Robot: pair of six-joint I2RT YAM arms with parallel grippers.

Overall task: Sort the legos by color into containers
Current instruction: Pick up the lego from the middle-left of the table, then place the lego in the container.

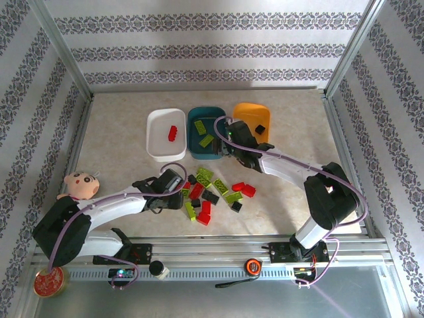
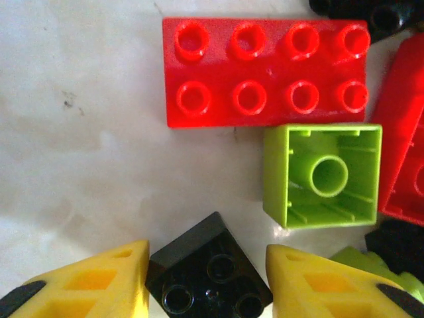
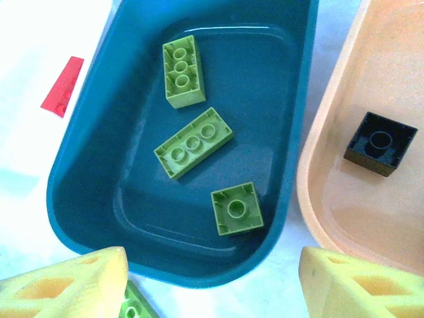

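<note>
The beige worktop (image 1: pixel 119 132) carries three tubs in a row in the upper middle of the top view: the white tub (image 1: pixel 156 149), the teal tub (image 1: pixel 196 119) and the orange tub (image 1: pixel 246 109). The right pincer (image 3: pixel 212 285) hangs over the lower rim of the teal tub, its fingers wide apart with nothing between them. The left pincer (image 2: pixel 207 271) is low at the loose pile (image 1: pixel 215 192). Its fingers stand at both sides of a black brick (image 2: pixel 199 255) turned corner-wise; I cannot tell if they press it. Above it, the red eight-stud brick (image 2: pixel 265 71) lies with its long axis left to right, studs up. In the teal tub one long green brick (image 3: pixel 183 71) points almost up-down, and the other long green brick (image 3: pixel 193 143) runs from lower left to upper right. The white tub holds a small red brick (image 1: pixel 173 133), and the orange tub holds a black square brick (image 3: pixel 380 143).
</note>
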